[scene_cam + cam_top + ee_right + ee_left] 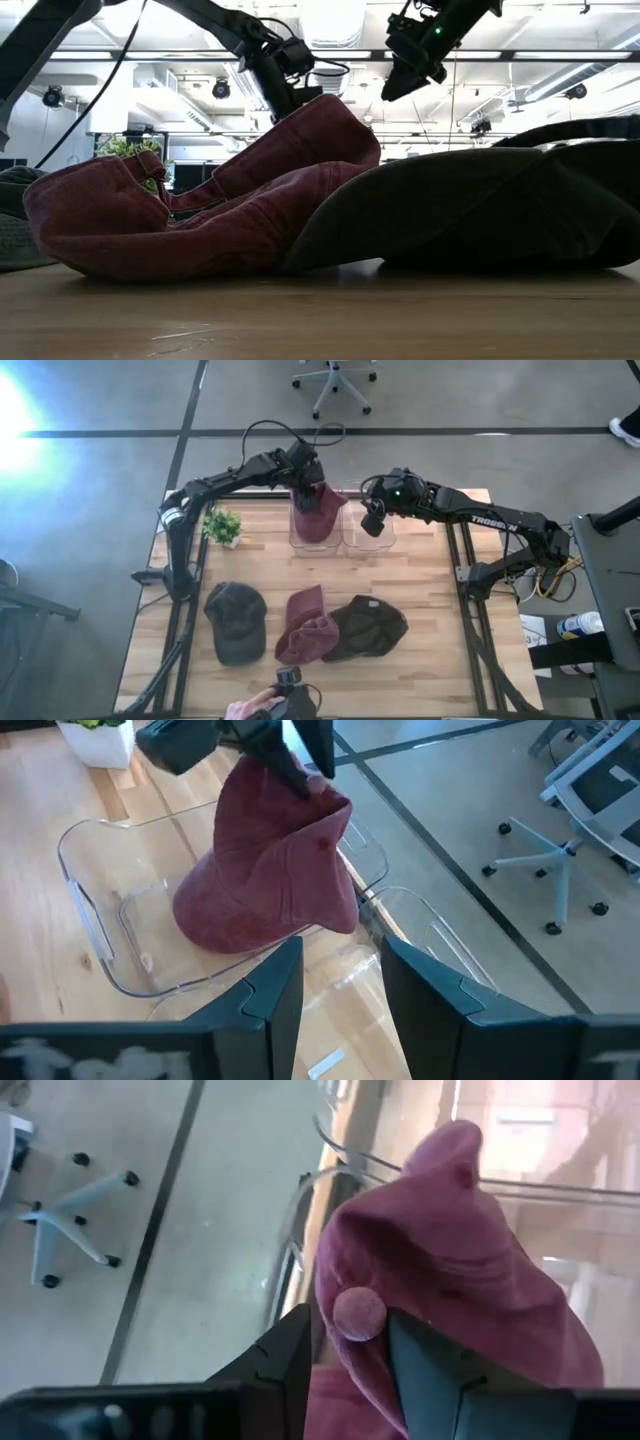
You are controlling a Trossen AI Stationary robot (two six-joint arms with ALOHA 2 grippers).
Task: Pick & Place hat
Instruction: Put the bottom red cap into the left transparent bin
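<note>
Near tabletop (440, 660): three spare caps are laid flat.
Hat (316, 512): soft, light; hung over far clear bin (300, 542).
Left claw (348, 1342): part open at crown.
Right claw (374, 523): held parted, empty, beside.

Bare tabletop (440, 590) right of the three caps (305, 625).

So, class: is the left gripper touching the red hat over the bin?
Touching. In the left wrist view the left gripper has the red hat's top between its parted fingers.
</note>
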